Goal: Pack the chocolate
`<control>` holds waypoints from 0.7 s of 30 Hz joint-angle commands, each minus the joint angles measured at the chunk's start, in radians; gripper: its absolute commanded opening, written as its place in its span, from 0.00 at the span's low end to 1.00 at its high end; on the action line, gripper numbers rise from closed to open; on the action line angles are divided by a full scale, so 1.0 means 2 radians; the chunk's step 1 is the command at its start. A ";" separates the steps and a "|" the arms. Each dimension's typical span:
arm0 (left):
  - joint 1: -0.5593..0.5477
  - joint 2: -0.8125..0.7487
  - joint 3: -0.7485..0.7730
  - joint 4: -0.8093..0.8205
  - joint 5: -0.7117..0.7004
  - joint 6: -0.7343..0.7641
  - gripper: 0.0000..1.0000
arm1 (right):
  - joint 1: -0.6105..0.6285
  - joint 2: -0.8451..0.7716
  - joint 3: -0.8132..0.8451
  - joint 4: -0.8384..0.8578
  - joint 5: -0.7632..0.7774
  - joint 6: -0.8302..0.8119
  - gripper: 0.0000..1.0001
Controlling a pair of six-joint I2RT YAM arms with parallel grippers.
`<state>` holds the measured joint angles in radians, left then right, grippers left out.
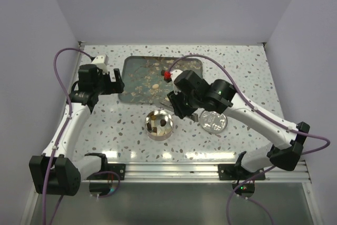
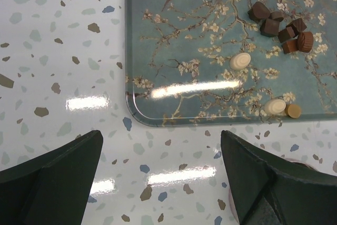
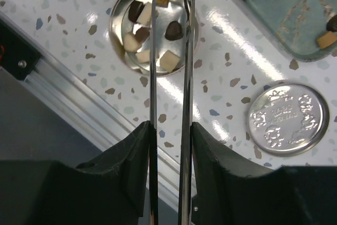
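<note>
Ideally centre the right tool (image 3: 171,128), clamping tweezers (image 3: 153,77), over the tin (image 3: 117,35) when dropping chocolate (image 3: 172,30); left tool (image 2: 161,136) stands wide.

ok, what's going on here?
Right gripper holds metal tweezers over the open round tin, which already has several chocolate pieces in it. More pieces lie on the floral tray. The tin's lid lies on the table beside it. Left gripper hangs open near the tray's corner, holding nothing.

Lab rig — white enclosure (image 1: 158,3), speckled tabletop (image 1: 126,142)
</note>
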<state>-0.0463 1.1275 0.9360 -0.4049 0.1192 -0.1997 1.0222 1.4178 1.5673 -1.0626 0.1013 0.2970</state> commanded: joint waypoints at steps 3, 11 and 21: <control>0.003 -0.002 0.008 0.019 -0.002 -0.004 1.00 | -0.088 0.010 0.033 0.034 0.022 -0.045 0.38; 0.004 -0.003 0.008 0.015 -0.004 0.000 1.00 | -0.165 0.086 0.045 0.078 0.047 -0.098 0.40; 0.003 -0.013 -0.001 0.010 -0.012 0.005 1.00 | -0.194 0.141 0.041 0.119 0.054 -0.102 0.40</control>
<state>-0.0463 1.1263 0.9356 -0.4065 0.1066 -0.1986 0.6296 1.6985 1.6230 -0.8906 0.1879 0.1150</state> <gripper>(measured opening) 0.997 0.400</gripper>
